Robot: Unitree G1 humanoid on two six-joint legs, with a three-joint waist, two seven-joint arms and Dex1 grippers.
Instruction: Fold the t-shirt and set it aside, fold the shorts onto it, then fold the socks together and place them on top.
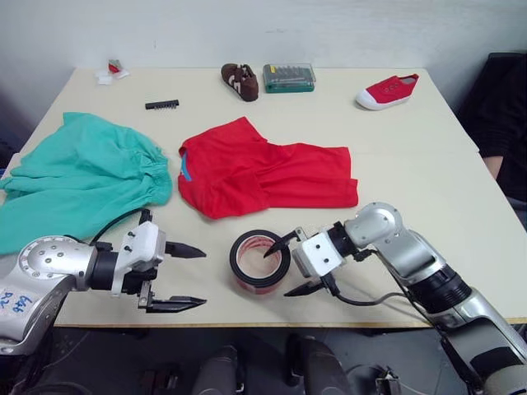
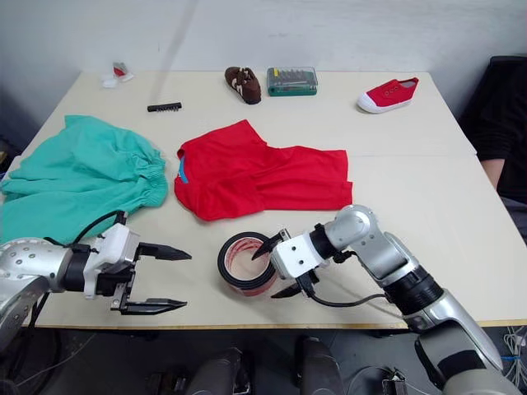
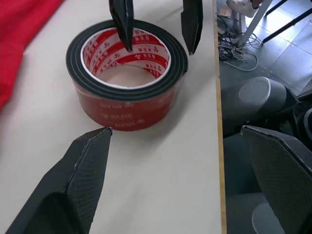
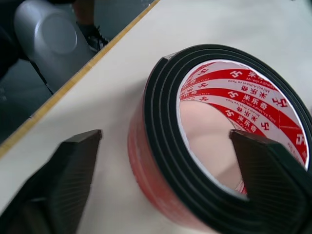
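The red t-shirt (image 1: 263,169) lies crumpled and partly folded at the table's middle. Spread out to its left are the teal shorts (image 1: 78,177). The socks are out of view. My left gripper (image 1: 202,277) hovers open near the front edge, pointing at a roll of red tape (image 1: 259,259) and holding nothing. My right gripper (image 1: 278,271) is open astride the roll's near wall, one finger inside the hole and the other outside. The wrist views show the tape roll (image 3: 126,92) (image 4: 195,146) close up, untouched by the left fingers (image 3: 92,161).
Along the far edge sit a brown shoe (image 1: 240,81), a green bit case (image 1: 289,77), a red sneaker (image 1: 387,90), a black bit strip (image 1: 162,104) and a small white-and-red item (image 1: 111,72). A person in dark clothes (image 1: 504,115) is at the right.
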